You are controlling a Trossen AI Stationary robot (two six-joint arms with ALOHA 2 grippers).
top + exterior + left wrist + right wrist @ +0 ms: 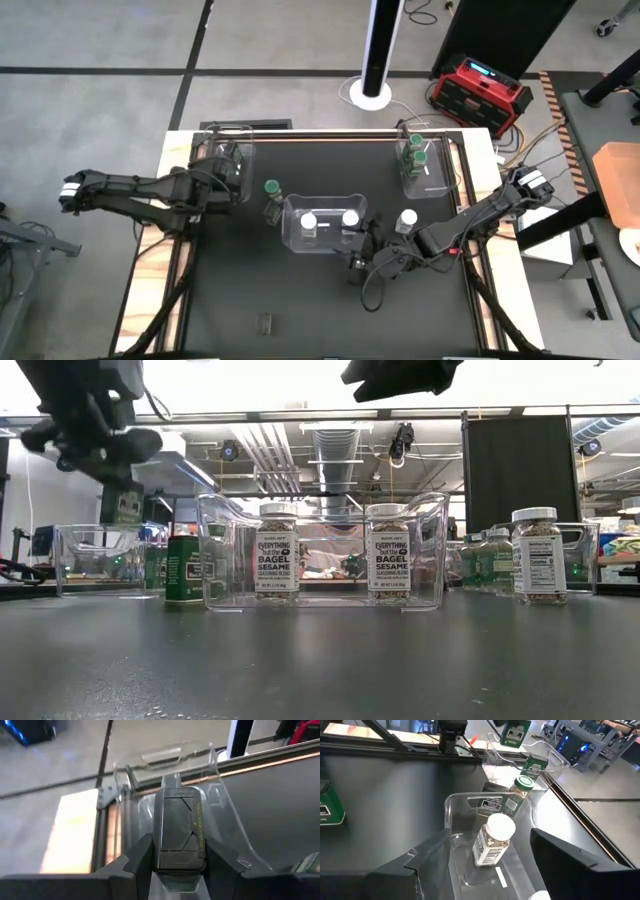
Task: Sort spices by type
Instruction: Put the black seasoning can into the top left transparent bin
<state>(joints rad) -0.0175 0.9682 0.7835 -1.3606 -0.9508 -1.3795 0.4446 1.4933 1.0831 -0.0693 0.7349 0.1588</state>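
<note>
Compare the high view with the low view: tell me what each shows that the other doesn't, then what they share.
Only the high view shows both arms whole. Only the low view shows the labels reading Everything but the Bagel Sesame. Both show the left gripper over the left bin, the right bin holding green-lidded jars, and the middle bin holding two white-lidded jars, with a third white-lidded jar standing outside it.

Centre clear bin [322,226]: two white-lidded jars [309,220] inside, white labels with black text. Left of it, green-lidded jar [271,187] and dark green tin [183,568]. Tabletop [300,300] black.
</note>
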